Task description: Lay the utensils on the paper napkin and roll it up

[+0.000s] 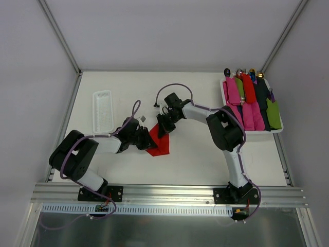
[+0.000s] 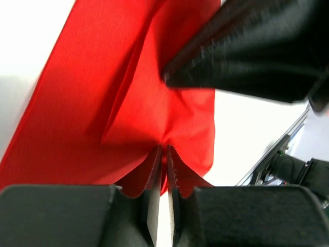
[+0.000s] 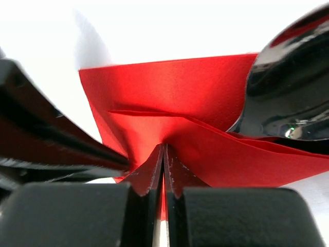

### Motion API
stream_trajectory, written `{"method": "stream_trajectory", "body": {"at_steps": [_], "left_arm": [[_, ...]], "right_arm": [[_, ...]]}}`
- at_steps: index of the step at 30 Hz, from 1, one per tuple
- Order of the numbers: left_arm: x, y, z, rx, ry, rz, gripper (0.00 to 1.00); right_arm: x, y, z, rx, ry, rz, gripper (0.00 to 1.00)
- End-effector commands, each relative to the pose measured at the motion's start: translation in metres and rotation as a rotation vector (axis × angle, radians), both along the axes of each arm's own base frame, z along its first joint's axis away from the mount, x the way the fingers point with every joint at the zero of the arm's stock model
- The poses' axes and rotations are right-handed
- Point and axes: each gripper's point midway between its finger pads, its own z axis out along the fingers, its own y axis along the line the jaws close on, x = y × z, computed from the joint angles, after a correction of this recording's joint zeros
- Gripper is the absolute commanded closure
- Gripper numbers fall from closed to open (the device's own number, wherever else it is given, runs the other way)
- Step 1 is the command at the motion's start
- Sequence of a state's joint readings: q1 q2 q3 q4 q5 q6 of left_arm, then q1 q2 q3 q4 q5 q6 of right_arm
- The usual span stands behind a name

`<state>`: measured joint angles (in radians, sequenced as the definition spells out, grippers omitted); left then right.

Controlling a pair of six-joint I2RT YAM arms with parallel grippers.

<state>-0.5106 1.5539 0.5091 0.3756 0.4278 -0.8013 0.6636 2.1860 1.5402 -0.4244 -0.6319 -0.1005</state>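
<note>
The red paper napkin (image 1: pixel 160 140) lies partly folded at the table's middle. My left gripper (image 1: pixel 146 142) is just opening at its left edge; the left wrist view shows the jaws (image 2: pixel 164 154) slightly apart over red paper (image 2: pixel 103 103), with the right gripper's dark body (image 2: pixel 257 46) just beyond. My right gripper (image 1: pixel 165 126) is shut on the napkin's far edge; the right wrist view shows its jaws (image 3: pixel 163 154) pinching a fold (image 3: pixel 175 98). A shiny spoon bowl (image 3: pixel 288 98) rests in the napkin at the right. The other utensils are hidden under the paper.
A white ribbed plastic tray (image 1: pixel 103 109) lies at the back left. A white tray (image 1: pixel 224 91) at the back right holds several pink, red, green and dark rolled bundles. Frame posts stand at the table's corners.
</note>
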Motion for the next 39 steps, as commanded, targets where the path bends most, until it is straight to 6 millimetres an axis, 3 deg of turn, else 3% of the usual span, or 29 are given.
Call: {"method": "stream_trajectory", "body": {"at_steps": [1,8,14,22,27,31,35,39], "left_arm": [[-0.002,0.008,0.018,0.027,-0.086,-0.013,0.9],[0.005,0.004,0.075,-0.064,-0.218,0.007,0.86],[0.004,-0.016,0.085,-0.141,-0.166,-0.022,0.85],[0.002,-0.053,0.057,-0.174,-0.046,-0.05,0.85],[0.005,-0.068,0.051,-0.196,-0.019,-0.055,0.85],[0.005,-0.064,0.034,-0.165,0.028,-0.015,0.86],[0.0,-0.047,0.006,-0.065,0.1,0.051,0.87],[-0.005,-0.038,-0.01,-0.025,0.137,0.08,0.87]], "right_arm": [[0.009,-0.011,-0.014,-0.079,-0.011,-0.094,0.99],[0.009,-0.027,-0.024,-0.135,0.118,-0.28,1.0],[0.008,-0.046,-0.031,-0.191,0.218,-0.438,1.0],[0.004,-0.063,-0.034,-0.236,0.248,-0.518,1.0],[0.0,-0.067,-0.036,-0.241,0.285,-0.549,0.99],[0.002,-0.068,-0.038,-0.237,0.296,-0.55,1.0],[0.004,-0.069,-0.036,-0.224,0.299,-0.543,1.0],[0.005,-0.069,-0.035,-0.21,0.306,-0.538,1.0]]}}
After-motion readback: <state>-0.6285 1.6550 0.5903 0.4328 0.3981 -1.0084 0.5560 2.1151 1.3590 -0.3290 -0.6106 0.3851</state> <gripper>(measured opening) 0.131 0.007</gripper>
